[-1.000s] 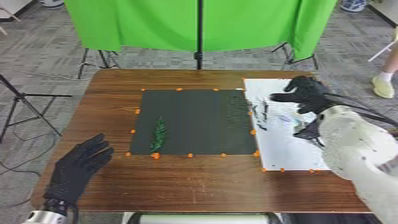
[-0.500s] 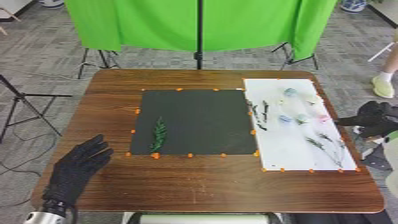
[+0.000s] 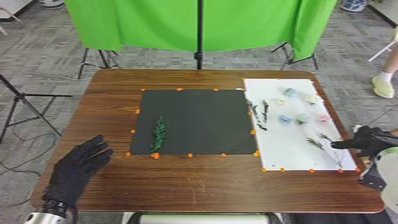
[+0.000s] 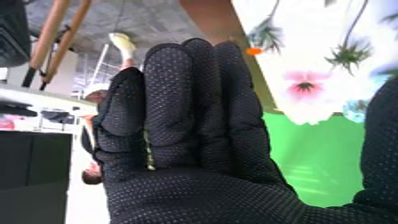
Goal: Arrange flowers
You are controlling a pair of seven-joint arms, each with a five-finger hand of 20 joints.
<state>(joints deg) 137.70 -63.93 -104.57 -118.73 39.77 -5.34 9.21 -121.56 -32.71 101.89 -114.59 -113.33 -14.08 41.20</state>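
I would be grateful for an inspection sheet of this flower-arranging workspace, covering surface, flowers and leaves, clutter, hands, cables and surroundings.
Surface: brown table, with a black mat and, to its right, a white sheet; orange tabs along their edges.
Job's things: green sprig on the mat's left part; pink flower, blue flower and dark twigs among those on the white sheet.
Clutter: nothing seen.
Left hand: open, over the table's left side, holding nothing.
Right hand: open, fingers straight, by the white sheet's right edge.
Cables: thin dark cable on the floor, left.
Surroundings: green cloth beyond the table; tripod at left.
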